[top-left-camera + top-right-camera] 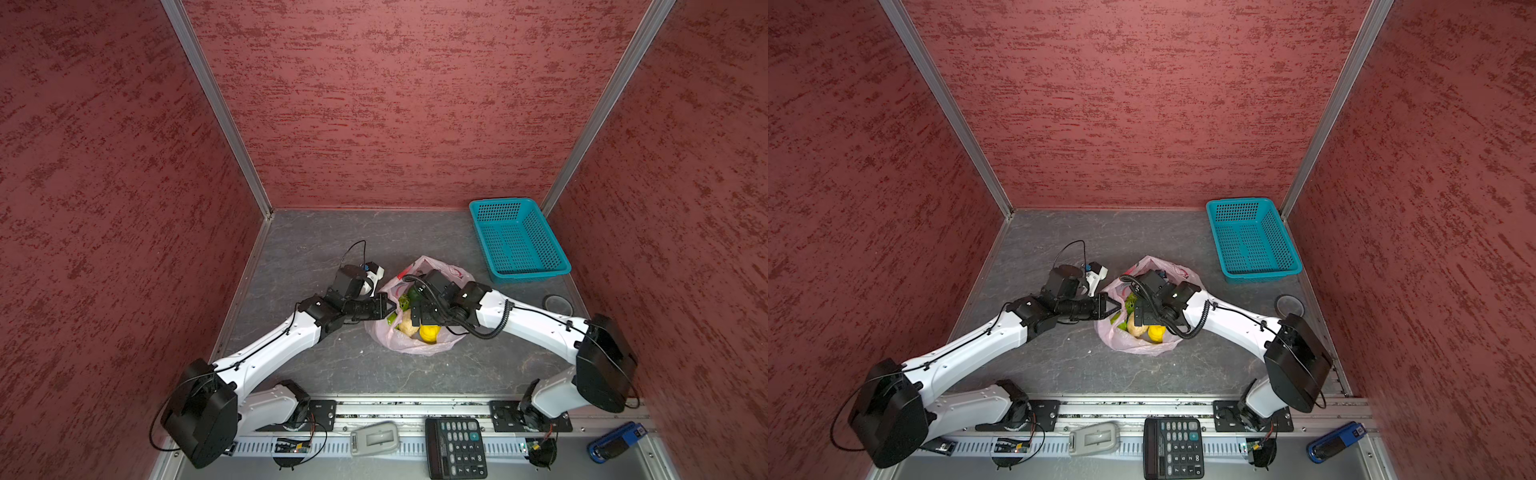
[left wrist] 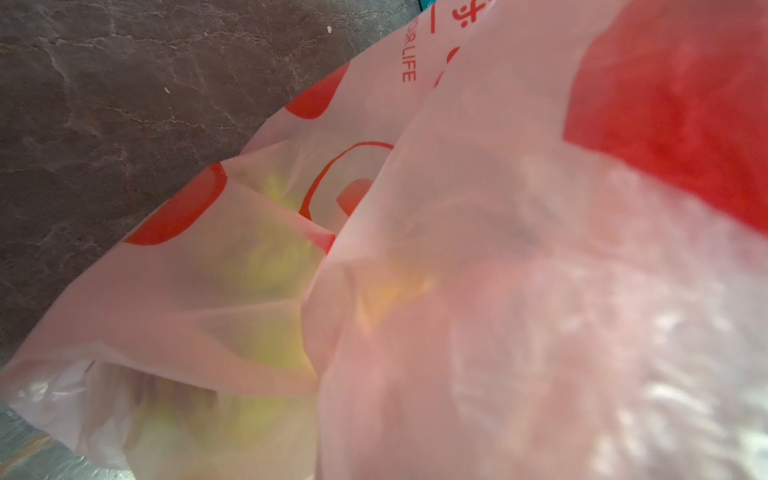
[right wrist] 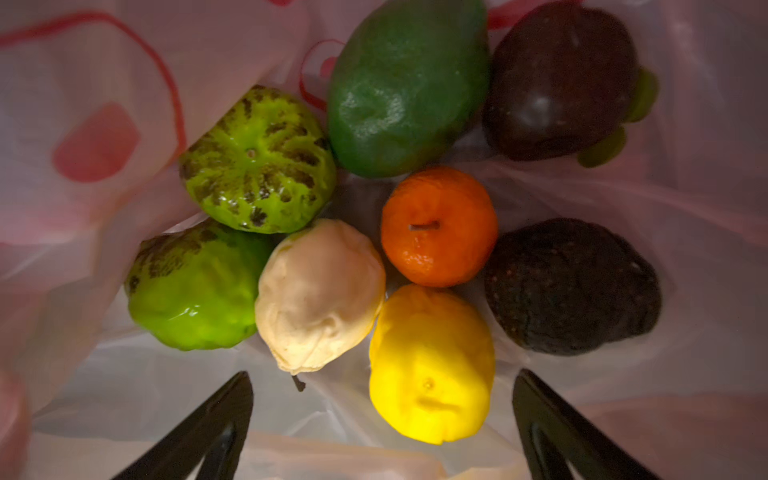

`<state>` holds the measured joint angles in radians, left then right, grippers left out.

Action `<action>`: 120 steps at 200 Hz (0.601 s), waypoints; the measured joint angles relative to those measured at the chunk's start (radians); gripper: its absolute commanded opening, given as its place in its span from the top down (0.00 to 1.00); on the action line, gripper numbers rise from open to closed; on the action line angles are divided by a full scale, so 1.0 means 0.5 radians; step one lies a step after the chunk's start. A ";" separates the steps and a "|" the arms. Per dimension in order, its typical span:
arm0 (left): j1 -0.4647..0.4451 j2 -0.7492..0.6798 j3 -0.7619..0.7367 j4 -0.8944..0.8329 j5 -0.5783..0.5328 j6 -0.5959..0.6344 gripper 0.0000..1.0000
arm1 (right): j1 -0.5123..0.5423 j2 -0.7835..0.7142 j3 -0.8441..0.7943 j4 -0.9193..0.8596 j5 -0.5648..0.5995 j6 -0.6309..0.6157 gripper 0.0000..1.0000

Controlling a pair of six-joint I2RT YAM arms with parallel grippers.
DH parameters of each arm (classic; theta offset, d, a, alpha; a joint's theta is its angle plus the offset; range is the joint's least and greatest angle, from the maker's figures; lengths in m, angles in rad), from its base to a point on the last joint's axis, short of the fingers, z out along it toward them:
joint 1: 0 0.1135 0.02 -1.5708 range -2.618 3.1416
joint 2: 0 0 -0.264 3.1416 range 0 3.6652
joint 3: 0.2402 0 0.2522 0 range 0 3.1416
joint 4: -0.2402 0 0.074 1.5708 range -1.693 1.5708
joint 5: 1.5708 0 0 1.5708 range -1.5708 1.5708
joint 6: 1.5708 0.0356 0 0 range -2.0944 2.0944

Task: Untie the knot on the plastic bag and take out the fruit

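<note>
The left gripper [image 1: 390, 306] reaches in from the bench's left side. Its jaws are clenched on the left rim of the plastic bag [image 1: 415, 347] (pink film with red print fills its wrist view). The bag sits about mid-bench, slightly nearer the front edge, with its mouth standing open upward.

Inside lies the fruit [image 1: 429, 333], eight pieces packed touching or just beside one another. Two netted light-green pieces [image 3: 257, 160] press together, with a cream bumpy piece [image 3: 320, 293] against them. An orange piece [image 3: 438, 226] sits in the middle of the cluster, between a dark green piece [image 3: 409, 87] and a yellow piece [image 3: 432, 365]. A smooth dark brown piece [image 3: 561, 81] and a rough dark brown piece [image 3: 571, 286] lie beyond the orange one.

The right gripper [image 3: 382, 374] hangs over the bag's mouth, jaws spread wide and grasping nothing. Its black fingers [image 3: 216, 428] stand either side of the yellow piece.

A teal basket [image 1: 519, 241] stands in the far right corner. A black disc [image 1: 559, 303] lies by the right edge, and a calculator [image 1: 456, 446] lies beyond the front edge.
</note>
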<state>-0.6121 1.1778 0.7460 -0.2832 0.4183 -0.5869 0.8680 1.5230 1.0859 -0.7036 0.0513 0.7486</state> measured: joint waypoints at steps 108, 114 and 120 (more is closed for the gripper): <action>-0.159 -0.115 -0.175 -0.004 -0.095 -0.057 1.00 | -0.144 -0.155 -0.413 -0.128 0.093 0.263 0.01; -0.172 -0.114 -0.179 -0.003 -0.105 -0.060 1.00 | -0.150 -0.149 -0.438 -0.135 0.093 0.269 0.01; -0.182 -0.111 -0.180 -0.003 -0.111 -0.060 1.00 | -0.156 -0.137 -0.454 -0.145 0.093 0.271 0.01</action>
<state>-0.7033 1.1221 0.6559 -0.2848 0.3626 -0.6170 0.7902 1.4544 0.8589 -0.7761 0.0978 0.8841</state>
